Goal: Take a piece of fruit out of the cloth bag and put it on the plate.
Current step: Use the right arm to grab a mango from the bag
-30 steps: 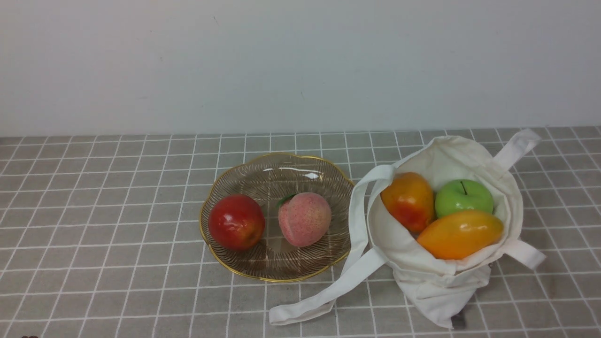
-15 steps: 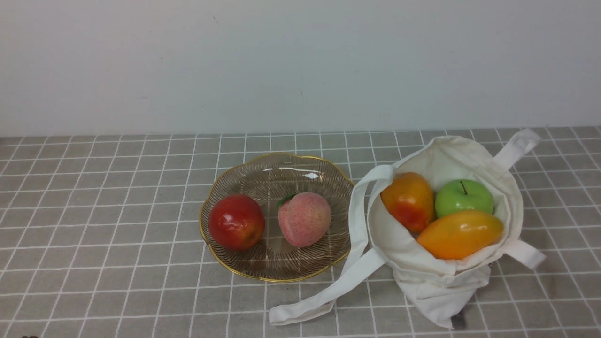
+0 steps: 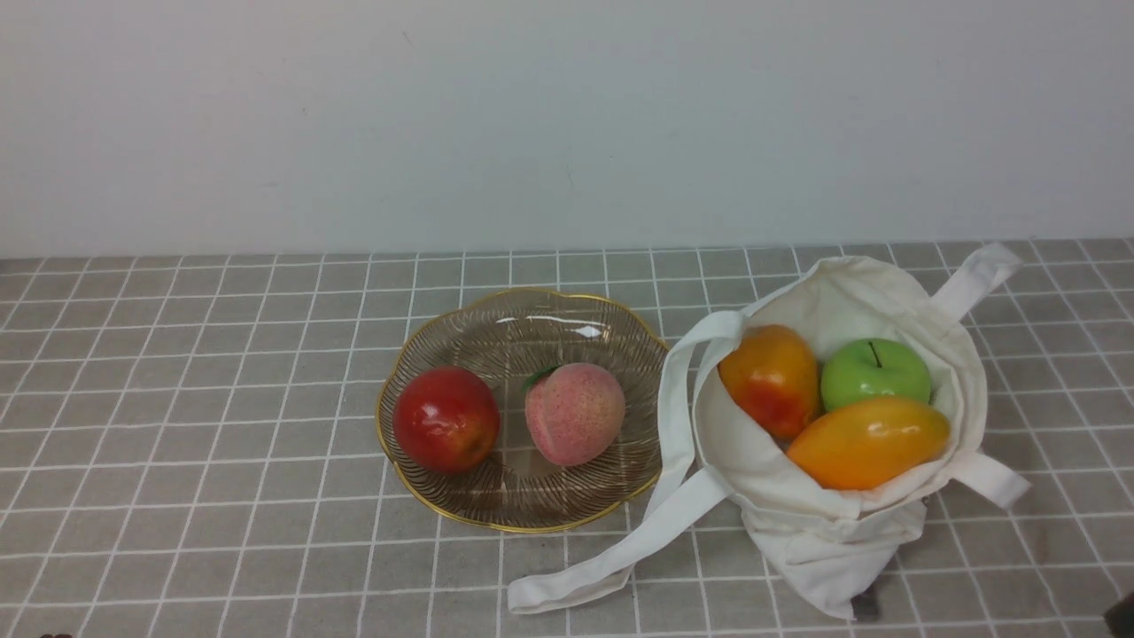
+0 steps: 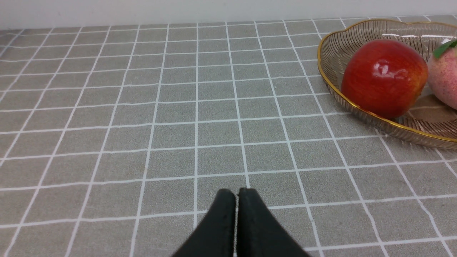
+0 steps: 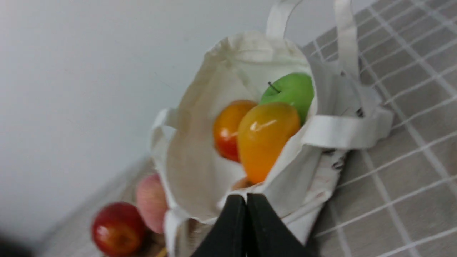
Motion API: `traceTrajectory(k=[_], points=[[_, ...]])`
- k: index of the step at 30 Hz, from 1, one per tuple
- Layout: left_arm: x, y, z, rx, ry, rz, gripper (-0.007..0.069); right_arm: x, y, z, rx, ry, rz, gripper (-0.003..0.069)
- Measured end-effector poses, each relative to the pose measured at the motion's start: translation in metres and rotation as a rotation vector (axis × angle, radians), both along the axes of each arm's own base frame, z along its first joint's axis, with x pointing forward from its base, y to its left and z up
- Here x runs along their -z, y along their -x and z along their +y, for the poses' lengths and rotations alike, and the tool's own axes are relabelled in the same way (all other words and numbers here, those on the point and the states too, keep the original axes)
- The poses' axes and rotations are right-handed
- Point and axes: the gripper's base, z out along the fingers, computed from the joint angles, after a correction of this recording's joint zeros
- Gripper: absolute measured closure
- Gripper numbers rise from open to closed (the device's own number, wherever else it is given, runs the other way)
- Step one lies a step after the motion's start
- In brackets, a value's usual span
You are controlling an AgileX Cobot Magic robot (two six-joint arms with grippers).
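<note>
Mango (image 3: 866,441) and green apple (image 3: 875,374) sit in cloth bag (image 3: 824,549); plate (image 3: 532,332) holds peach (image 3: 574,414)

A dark shape (image 3: 1122,615) has come into the front view at its bottom right corner, about 4 o'clock from the bag (image 3: 824,549) and well apart from it. It lies on the robot's right side. Only a small edge of it shows, too little to tell what part it is.

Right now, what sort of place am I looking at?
Likely a staged robot test setup, not a home kitchen: a grid-printed mat, a bare white wall, and a plate beside a bag holding a mango.
</note>
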Motion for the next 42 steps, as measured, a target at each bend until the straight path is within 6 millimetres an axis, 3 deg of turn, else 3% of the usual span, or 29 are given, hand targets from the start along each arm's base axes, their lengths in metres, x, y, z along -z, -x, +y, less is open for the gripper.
traceTrajectory(k=[2, 6, 10, 13, 19, 23, 27, 31, 32, 33, 42], points=[[0.0, 0.0, 0.0, 0.0, 0.0, 0.0, 0.0633, -0.001, 0.0, 0.002, -0.003, -0.111, 0.013, 0.0673], [0.0, 0.0, 0.0, 0.0, 0.0, 0.0, 0.0633, -0.003, 0.0, 0.002, -0.001, -0.167, 0.013, 0.0673], [0.0, 0.0, 0.0, 0.0, 0.0, 0.0, 0.0633, -0.002, 0.0, 0.003, -0.009, -0.166, 0.02, 0.0673], [0.0, 0.0, 0.0, 0.0, 0.0, 0.0, 0.0633, -0.007, 0.003, 0.006, -0.058, -0.063, 0.01, 0.0673], [0.0, 0.0, 0.0, 0.0, 0.0, 0.0, 0.0633, -0.066, 0.016, 0.008, -0.134, 0.203, -0.184, 0.0673], [0.0, 0.0, 0.0, 0.0, 0.0, 0.0, 0.0633, -0.091, 0.015, 0.009, -0.174, 0.361, -0.131, 0.0673], [0.0, 0.0, 0.0, 0.0, 0.0, 0.0, 0.0633, -0.098, -0.003, 0.007, -0.257, 0.558, 0.177, 0.0673], [0.0, 0.0, 0.0, 0.0, 0.0, 0.0, 0.0633, -0.093, -0.025, 0.004, -0.313, 0.643, 0.443, 0.0673], [0.0, 0.0, 0.0, 0.0, 0.0, 0.0, 0.0633, -0.094, -0.025, 0.004, -0.31, 0.646, 0.441, 0.0673], [0.0, 0.0, 0.0, 0.0, 0.0, 0.0, 0.0633, -0.09, -0.037, 0.004, -0.338, 0.661, 0.529, 0.0673], [0.0, 0.0, 0.0, 0.0, 0.0, 0.0, 0.0633, -0.078, -0.098, 0.024, -0.552, 0.632, 0.642, 0.0673]])
